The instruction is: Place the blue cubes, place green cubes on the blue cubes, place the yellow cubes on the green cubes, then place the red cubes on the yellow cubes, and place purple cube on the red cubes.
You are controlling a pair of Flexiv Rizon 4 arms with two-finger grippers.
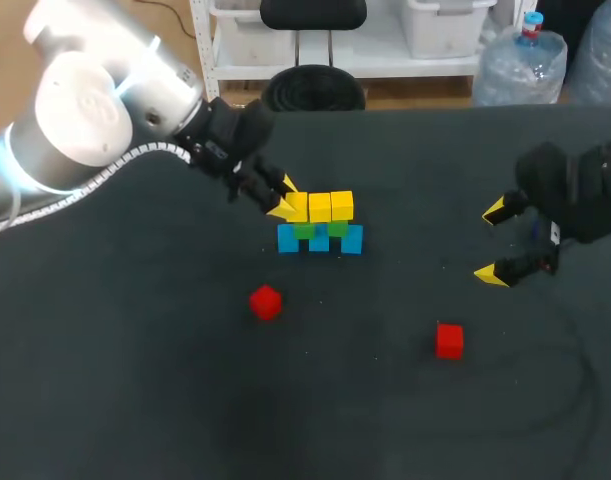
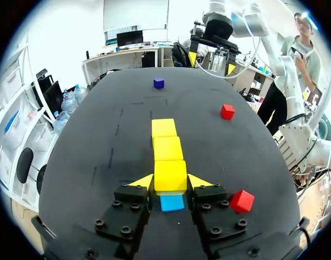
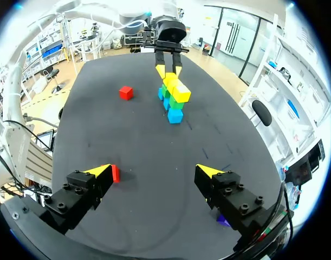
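Three blue cubes (image 1: pixel 319 241) stand in a row mid-table with green cubes (image 1: pixel 337 229) on them and a row of yellow cubes (image 1: pixel 330 206) on top. My left gripper (image 1: pixel 284 197) is shut on the leftmost yellow cube (image 2: pixel 170 173), which sits at the near end of that top row in the left wrist view. One red cube (image 1: pixel 266 301) lies in front of the stack, another (image 1: pixel 449 340) to the right. The purple cube (image 2: pixel 158 83) lies far to the right of the stack, by my right gripper (image 1: pixel 492 242), which stands open and empty to the right.
In the right wrist view one red cube (image 3: pixel 115 173) lies just beside a finger of the right gripper (image 3: pixel 153 171), and the stack (image 3: pixel 175 103) stands far ahead of it. The table (image 1: pixel 135 380) is dark with bare room at front and left.
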